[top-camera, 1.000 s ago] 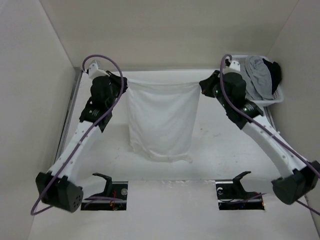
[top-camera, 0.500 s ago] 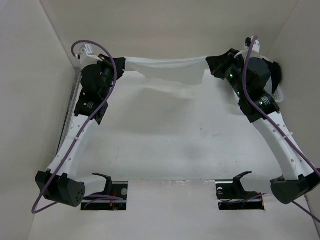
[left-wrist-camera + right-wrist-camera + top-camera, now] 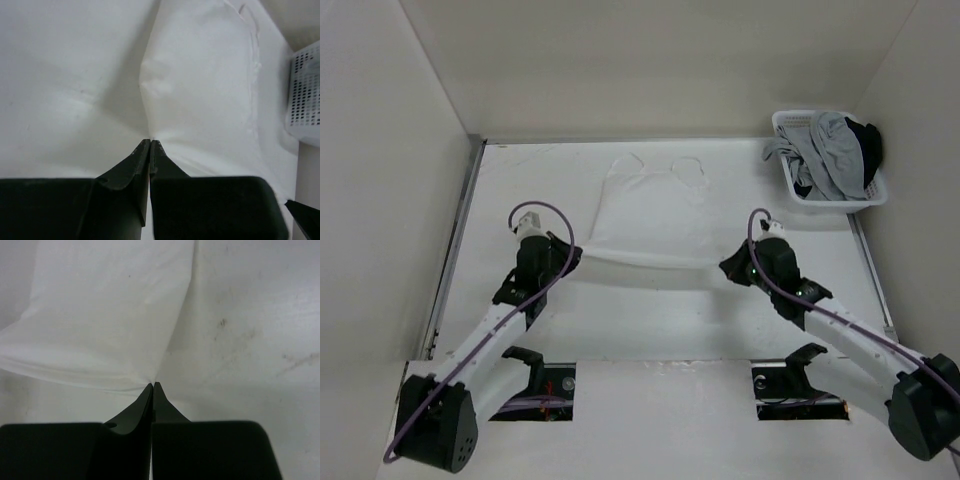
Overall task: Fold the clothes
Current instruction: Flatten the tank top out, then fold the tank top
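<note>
Only garment's far part now lies flat — only overhead shows laundry (image 3: 835, 150) in basket (image 3: 835, 199).

The hand (image 3: 150, 142) has its two dark fingers (image 3: 131, 167) pressed together, pinching the near edge of the white garment (image 3: 200, 75) at their tips. From the pinch the cloth fans out ahead and to the right, creased and slightly tented. Left of the hand lies bare white desk (image 3: 65, 65). At far right a perforated white basket (image 3: 306, 95) stands just past the garment's edge.
</note>
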### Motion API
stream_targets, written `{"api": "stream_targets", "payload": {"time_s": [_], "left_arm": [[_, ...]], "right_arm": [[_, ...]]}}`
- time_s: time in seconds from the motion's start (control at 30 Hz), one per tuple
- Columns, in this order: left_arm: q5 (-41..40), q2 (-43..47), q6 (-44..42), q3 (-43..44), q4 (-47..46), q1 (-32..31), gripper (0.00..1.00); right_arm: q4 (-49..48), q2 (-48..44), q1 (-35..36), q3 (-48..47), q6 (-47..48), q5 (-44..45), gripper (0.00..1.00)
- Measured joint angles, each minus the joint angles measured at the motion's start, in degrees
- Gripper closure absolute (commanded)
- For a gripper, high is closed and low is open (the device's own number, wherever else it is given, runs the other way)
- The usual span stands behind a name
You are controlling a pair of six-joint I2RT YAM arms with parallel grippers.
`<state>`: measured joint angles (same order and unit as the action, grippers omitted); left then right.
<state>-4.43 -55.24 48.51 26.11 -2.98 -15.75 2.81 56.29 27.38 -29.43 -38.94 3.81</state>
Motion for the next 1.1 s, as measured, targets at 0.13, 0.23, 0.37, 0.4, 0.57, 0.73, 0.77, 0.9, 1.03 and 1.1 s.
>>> {"api": "stream_targets", "payload": {"time_s": [0.13, 0.23, 0.37, 0.4, 0.57, 0.73, 0.77, 0.9, 1.03, 1.1], "left_arm": [[1.5, 11.9, 0.7, -8.3, 4.1, 0.2, 0.99], [2.1, 20.2, 1.4, -11.7, 8.9, -0.2, 0.99], [2.2, 27.9, 2.2, -13.0, 16.4, -0.7, 0.99], [2.1, 29.1, 2.4, -13.0, 17.5, -0.8, 0.99], [1.3, 25.9, 2.4, -9.6, 19.1, -0.5, 0.99], [-0.8, 10.8, 2.1, -0.4, 11.0, 0.0, 0.99], [-1.4, 6.8, 2.0, 1.7, 8.3, 0.0, 0.99], [-3.8, -8.5, 1.7, 9.0, -1.3, 0.4, 0.99], [-5.9, -22.3, 1.2, 17.1, -7.1, 1.1, 0.99], [-6.6, -28.6, 0.7, 21.6, -9.4, 1.2, 0.97]], "right_arm": [[2.0, -10.7, 4.6, 9.6, -3.8, 0.1, 1.0], [5.4, -18.4, 9.9, 12.0, -7.4, 0.6, 1.0], [9.1, -23.2, 18.5, 12.1, -11.9, 2.8, 0.99], [9.9, -23.3, 20.3, 12.1, -12.7, 3.6, 0.99], [12.0, -17.3, 19.7, 9.7, -12.3, 5.3, 0.99], [8.0, -4.7, 9.2, -0.1, -6.9, 4.4, 0.99], [6.1, -1.6, 6.6, -2.8, -5.8, 3.7, 0.99], [-0.2, 11.1, -1.6, -12.4, -2.7, 0.1, 0.99], [-4.6, 24.1, -6.7, -21.7, -1.3, -3.6, 0.99], [-5.9, 29.6, -8.4, -25.5, -0.9, -5.1, 0.99]]}}
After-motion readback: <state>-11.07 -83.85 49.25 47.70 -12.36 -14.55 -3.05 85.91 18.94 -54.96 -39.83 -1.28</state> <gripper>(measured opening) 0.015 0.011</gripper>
